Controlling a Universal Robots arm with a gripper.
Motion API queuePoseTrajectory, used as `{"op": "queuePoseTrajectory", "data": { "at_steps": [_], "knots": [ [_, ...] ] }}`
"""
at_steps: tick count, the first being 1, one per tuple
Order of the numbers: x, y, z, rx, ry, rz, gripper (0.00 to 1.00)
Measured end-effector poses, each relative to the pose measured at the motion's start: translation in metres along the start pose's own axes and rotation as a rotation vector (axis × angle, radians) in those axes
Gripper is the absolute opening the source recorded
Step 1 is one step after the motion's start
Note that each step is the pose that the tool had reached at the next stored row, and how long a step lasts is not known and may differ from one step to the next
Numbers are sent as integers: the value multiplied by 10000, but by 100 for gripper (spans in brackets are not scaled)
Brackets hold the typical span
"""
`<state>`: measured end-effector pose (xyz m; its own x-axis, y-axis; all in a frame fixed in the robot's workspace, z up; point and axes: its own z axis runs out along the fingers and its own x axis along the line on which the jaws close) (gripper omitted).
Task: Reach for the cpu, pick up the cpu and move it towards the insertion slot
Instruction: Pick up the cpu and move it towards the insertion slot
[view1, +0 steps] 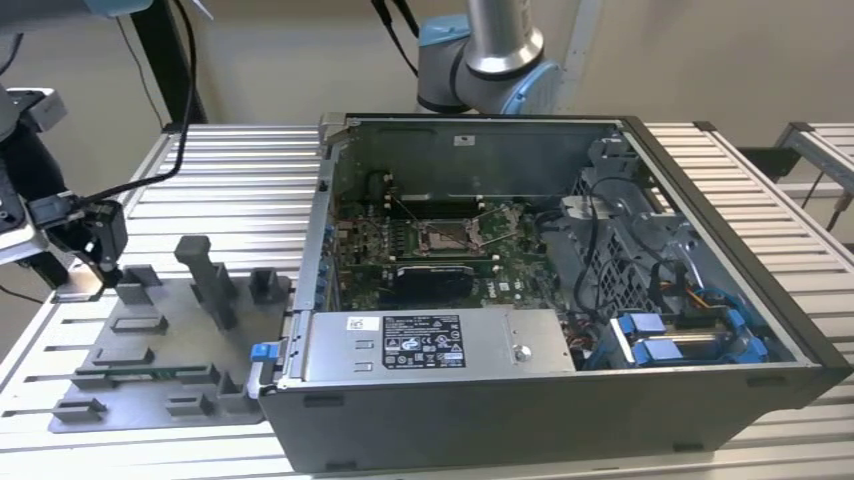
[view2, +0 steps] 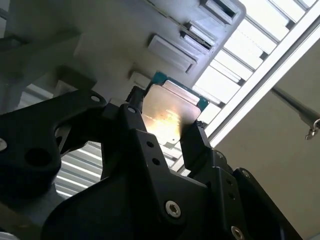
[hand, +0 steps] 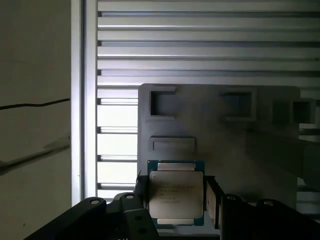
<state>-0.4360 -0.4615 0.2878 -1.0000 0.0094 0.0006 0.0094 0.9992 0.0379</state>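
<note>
The cpu (hand: 175, 192), a small square chip with a pale metal top and a teal rim, sits between my gripper's (hand: 176, 200) two black fingers. In the second wrist view the cpu (view2: 170, 112) is flanked on both sides by the fingers (view2: 131, 116), which press its edges just above the grey fixture plate (hand: 220, 130). In the exterior view my gripper (view1: 104, 262) hangs at the far left over the plate's back corner. The insertion slot (view1: 447, 237), a square metal-framed socket, lies on the green motherboard inside the open computer case (view1: 561, 410), well to the exterior view's right.
The grey fixture plate (view1: 160, 400) carries upright blocks (view1: 207, 280) and a long green memory stick (view1: 140, 375). The case's wall (view1: 318, 240) stands between plate and motherboard. A power supply (view1: 427, 345) and blue-tabbed drive bays (view1: 667, 345) fill the case's front. Slatted metal table (view1: 240, 170) all round.
</note>
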Motion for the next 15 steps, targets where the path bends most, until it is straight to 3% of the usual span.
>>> {"op": "queuePoseTrajectory", "data": {
  "at_steps": [6,15],
  "knots": [
    [0,6,-147,0,-1,0,0],
    [0,21,-547,0,-1,-8,0]
  ]
}}
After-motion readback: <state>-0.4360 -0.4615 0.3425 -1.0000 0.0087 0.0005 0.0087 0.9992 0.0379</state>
